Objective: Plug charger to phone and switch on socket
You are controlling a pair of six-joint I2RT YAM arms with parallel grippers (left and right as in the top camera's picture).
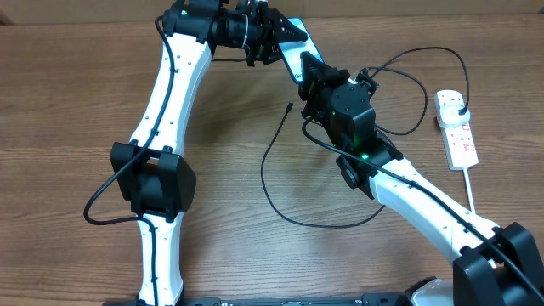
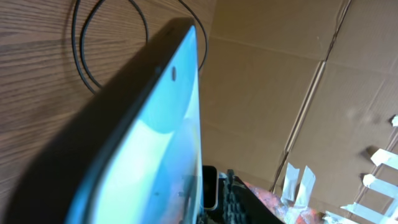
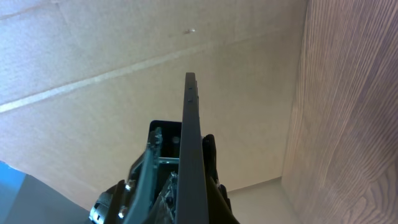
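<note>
- Mostly open wood on the tabletop (image 1: 68, 102)'s left half and front; both arms crowd the far edge, right against a cardboard wall (image 2: 267, 93).
- Phone (image 1: 297, 53) is at far centre, lifted and tilted, with its long axis running from the far edge diagonally toward the right arm.
- Left wrist view: phone (image 2: 155, 143) is seen nearly edge-on, its blue screen facing right and its top corner pointing up.
- Left tool (image 1: 270, 44) is closing on the phone's far end.
- Right tool (image 1: 316, 81) is at the phone's near end, pressed together.
- Charger cable (image 1: 265, 170) loops loosely at mid-tabletop, with its tip (image 1: 289, 107) lying free near the right tool.
- Socket (image 1: 457, 132) is near the right edge, long axis roughly front to back, with a plug (image 1: 456, 105) in its far end.
</note>
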